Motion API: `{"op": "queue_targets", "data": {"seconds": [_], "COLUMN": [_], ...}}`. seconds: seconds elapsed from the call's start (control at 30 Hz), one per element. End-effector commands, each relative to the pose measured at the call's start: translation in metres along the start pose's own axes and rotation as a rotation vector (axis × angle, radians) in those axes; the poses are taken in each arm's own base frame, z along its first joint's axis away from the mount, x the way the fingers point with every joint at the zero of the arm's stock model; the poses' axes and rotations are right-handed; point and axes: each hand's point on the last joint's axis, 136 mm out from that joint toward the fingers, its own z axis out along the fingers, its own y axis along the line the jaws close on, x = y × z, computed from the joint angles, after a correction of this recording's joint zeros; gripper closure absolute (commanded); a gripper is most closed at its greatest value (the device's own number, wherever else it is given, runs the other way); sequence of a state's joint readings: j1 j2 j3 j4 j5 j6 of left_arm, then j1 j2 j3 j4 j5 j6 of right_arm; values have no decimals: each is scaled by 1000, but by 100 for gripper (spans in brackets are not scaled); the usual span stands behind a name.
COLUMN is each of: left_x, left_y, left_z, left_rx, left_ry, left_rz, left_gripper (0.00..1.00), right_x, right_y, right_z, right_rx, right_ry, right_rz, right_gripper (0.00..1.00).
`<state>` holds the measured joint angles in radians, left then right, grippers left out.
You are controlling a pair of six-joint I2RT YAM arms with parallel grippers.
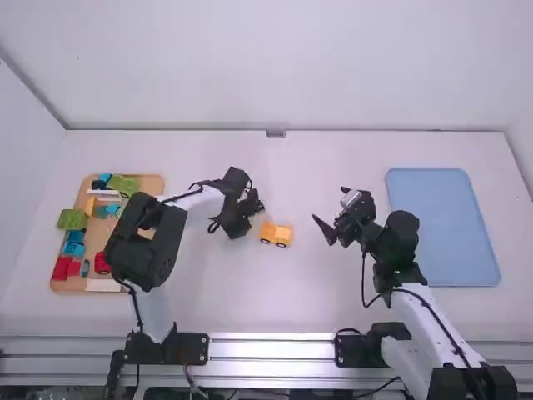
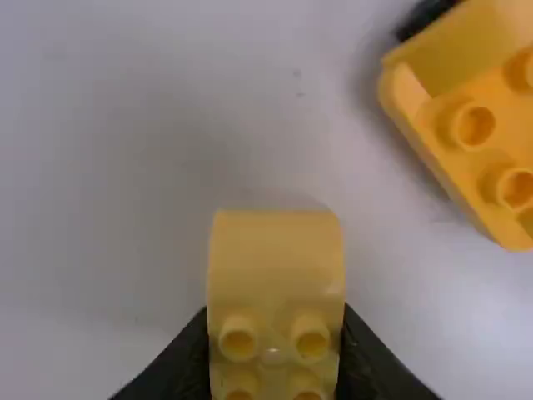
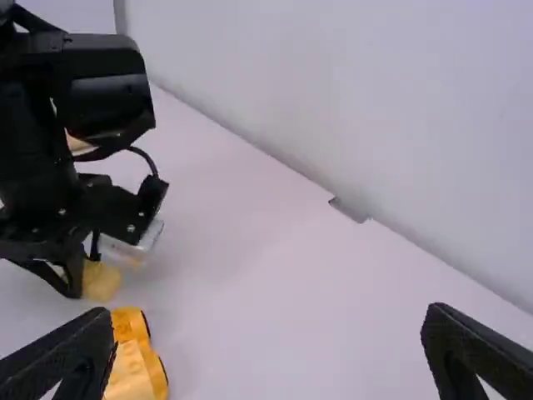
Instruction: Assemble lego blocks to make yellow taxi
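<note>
Left gripper (image 1: pixel 253 218) pinches a yellow studded block (image 2: pixel 275 258) for me, forearm bent rightward, just left of the yellow wheeled base (image 1: pixel 276 234); to the right, I have the right gripper (image 1: pixel 328 208) angled leftward, fingers wide.

Free room between yellow base (image 1: pixel 283 237) and right end effector (image 1: pixel 329 205); left end effector (image 1: pixel 240 213) seemingly blocks other side.

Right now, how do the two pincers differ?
The left pincer is closed on a yellow block, while the right pincer is open, with nothing between its fingers. The left pincer is close beside the wheeled yellow base; the right pincer is farther from it. Both pincers are black and two-fingered.
</note>
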<state>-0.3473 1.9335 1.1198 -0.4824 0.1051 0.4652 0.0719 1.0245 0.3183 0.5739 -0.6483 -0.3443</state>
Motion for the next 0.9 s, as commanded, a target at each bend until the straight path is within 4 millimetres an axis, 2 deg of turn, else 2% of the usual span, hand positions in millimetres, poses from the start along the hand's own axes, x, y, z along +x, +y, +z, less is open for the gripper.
{"op": "queue_targets", "data": {"seconds": [0.0,0.07,0.13,0.2,0.4,0.47,0.63,0.73,0.77,0.87], "left_x": [12,14,14,14,26,33,38,37,37,30], "left_y": [-4,-5,-6,-5,4,7,-3,-3,-4,-17], "left_z": [6,6,6,6,4,3,3,3,3,4], "left_rx": [0,-3,-1,-6,-110,-161,-167,-171,-171,-106], "left_ry": [49,58,59,56,78,81,96,83,84,135], "left_rz": [-280,-365,-443,-591,-1079,-1320,-1827,-1997,-2041,-2296], "left_gripper": [90,98,98,98,98,98,98,96,98,97], "right_x": [-3,-4,-5,-5,-5,-5,-5,-5,-5,-5], "right_y": [1,1,1,1,1,1,2,1,1,1], "right_z": [-1,-1,-1,-1,-1,-1,-1,-1,-1,-1], "right_rx": [-1,-2,-3,-3,-3,-4,-5,-2,-2,-4], "right_ry": [-13,-16,-20,-20,-20,-20,-20,-19,-20,-19], "right_rz": [-6,-8,-11,-10,-11,-10,-7,-6,-7,-6], "right_gripper": [2,2,2,2,2,2,2,2,2,2]}}
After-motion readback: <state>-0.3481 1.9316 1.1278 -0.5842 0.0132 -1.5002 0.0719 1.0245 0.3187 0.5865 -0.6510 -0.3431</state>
